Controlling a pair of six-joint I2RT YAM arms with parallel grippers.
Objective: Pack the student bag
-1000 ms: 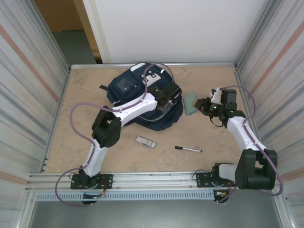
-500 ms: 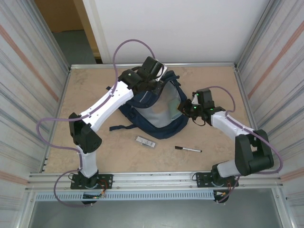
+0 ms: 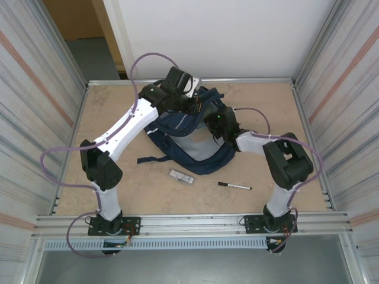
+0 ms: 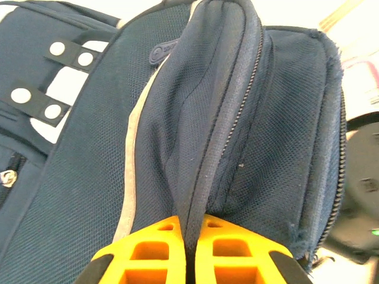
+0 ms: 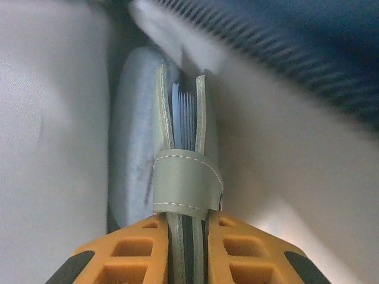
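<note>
The student bag (image 3: 177,127) lies in the middle of the table, navy with a pale grey lining showing in its gaping mouth. My left gripper (image 3: 189,105) holds the far rim up; in the left wrist view its orange fingers (image 4: 154,248) are shut on the dark zip edge of the student bag (image 4: 89,177). My right gripper (image 3: 215,122) reaches into the opening from the right. In the right wrist view it (image 5: 188,236) is shut on a sage-green notebook (image 5: 185,177) with a stitched strap, held on edge against the grey lining (image 5: 53,148).
A black pen (image 3: 234,186) and a small silver-and-black flat object (image 3: 181,176) lie on the table in front of the bag. A dark strap (image 3: 148,159) trails out to the left. Striped cloth curtains close in both sides.
The right gripper has carried the green notebook from the table at the bag's right into the bag's mouth. The left gripper has pulled the rim up and back, opening the bag.
</note>
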